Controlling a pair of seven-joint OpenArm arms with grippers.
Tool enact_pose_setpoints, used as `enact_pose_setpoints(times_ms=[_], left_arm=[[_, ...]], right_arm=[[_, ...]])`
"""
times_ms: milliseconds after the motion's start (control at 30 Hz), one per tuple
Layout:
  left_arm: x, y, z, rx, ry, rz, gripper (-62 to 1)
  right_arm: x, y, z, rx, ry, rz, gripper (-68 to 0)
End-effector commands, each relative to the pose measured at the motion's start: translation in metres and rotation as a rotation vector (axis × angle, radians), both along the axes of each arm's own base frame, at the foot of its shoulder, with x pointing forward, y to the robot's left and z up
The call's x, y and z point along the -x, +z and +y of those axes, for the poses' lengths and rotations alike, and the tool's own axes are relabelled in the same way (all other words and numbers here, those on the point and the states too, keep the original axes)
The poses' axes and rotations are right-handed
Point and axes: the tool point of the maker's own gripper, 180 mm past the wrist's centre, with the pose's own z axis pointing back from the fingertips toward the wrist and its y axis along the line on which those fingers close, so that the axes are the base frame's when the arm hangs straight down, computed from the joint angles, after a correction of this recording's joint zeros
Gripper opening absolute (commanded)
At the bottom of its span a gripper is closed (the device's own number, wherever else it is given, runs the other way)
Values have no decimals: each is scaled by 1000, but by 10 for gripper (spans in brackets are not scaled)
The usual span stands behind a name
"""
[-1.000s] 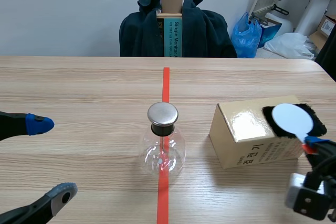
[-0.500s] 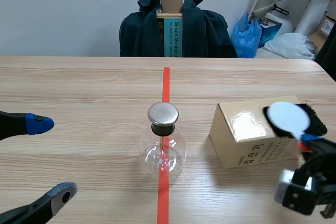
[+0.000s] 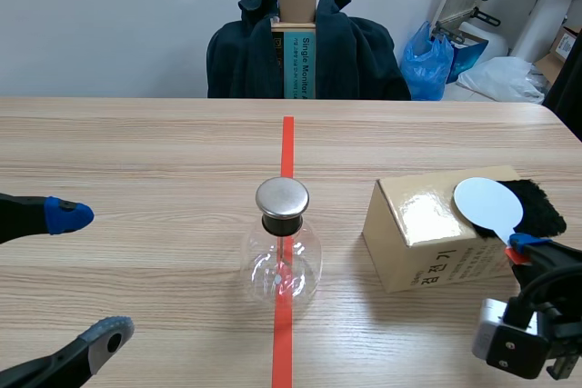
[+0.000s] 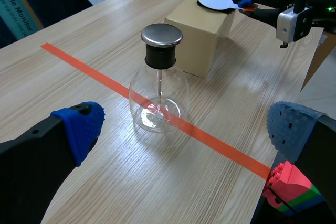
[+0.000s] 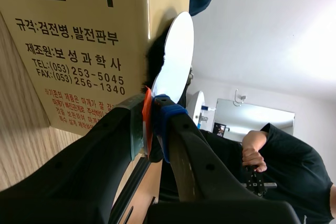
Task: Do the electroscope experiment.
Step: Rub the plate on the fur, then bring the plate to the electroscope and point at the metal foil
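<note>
The paddle (image 3: 488, 202) handle is almost buried in the right gripper (image 5: 151, 121), fingers clamped on it; only the white disc shows, over the cardboard box (image 3: 418, 233); black fur (image 3: 541, 211) half hidden behind that disc; one flask electroscope (image 3: 282, 247) on the tape line (image 3: 287, 147); left gripper (image 3: 82, 276) gaping wide, empty, well apart from the flask; one box, one paddle.

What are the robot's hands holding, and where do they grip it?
The right hand pinches the white disc paddle by its orange handle. The left hand is open, holding nothing.
</note>
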Motion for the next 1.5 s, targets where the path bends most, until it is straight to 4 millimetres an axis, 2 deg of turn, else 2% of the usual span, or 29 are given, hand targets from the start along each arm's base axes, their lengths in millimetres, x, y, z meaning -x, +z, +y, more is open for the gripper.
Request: enact_pose_setpoints(times_ms=[0, 133, 267, 467, 633, 667, 733, 867, 1000, 1133, 1233, 1333, 1467], left_arm=[[-1, 8, -3, 37, 6, -16, 14], [-1, 8, -3, 36, 6, -17, 14], [-2, 8, -3, 34, 11, -19, 14], [-2, 8, -3, 36, 14, -20, 14], [1, 0, -5, 8, 23, -17, 14], [1, -3, -6, -3, 24, -18, -4], [3, -10, -7, -33, 30, -10, -112], [-1, -22, -9, -99, 37, 2, -361], [-16, -29, -8, -139, 57, -10, -584], [-36, -38, -6, -133, 77, -21, -581], [-46, -55, -9, -148, 61, -19, -580], [-54, -71, -14, -147, 51, -27, -579], [-67, -85, -17, -108, 71, -24, -579]], right_arm=[[-2, 4, -5, 17, -2, -9, -669], [-4, 5, -11, 26, -32, -15, -669], [-7, 15, -24, 56, -75, -69, -669], [-22, 47, -46, 115, -117, -214, -669], [-38, 88, -63, 174, -123, -385, -669], [-42, 97, -65, 180, -123, -415, -669], [-47, 114, -71, 204, -128, -481, -669], [-58, 156, -82, 248, -148, -636, -669], [-67, 224, -90, 228, -189, -844, -669], [-63, 303, -95, 181, -218, -1084, -669], [-55, 350, -95, 136, -220, -1203, -669], [-46, 384, -93, 97, -214, -1282, -669], [-30, 415, -85, 40, -183, -1370, -669]])
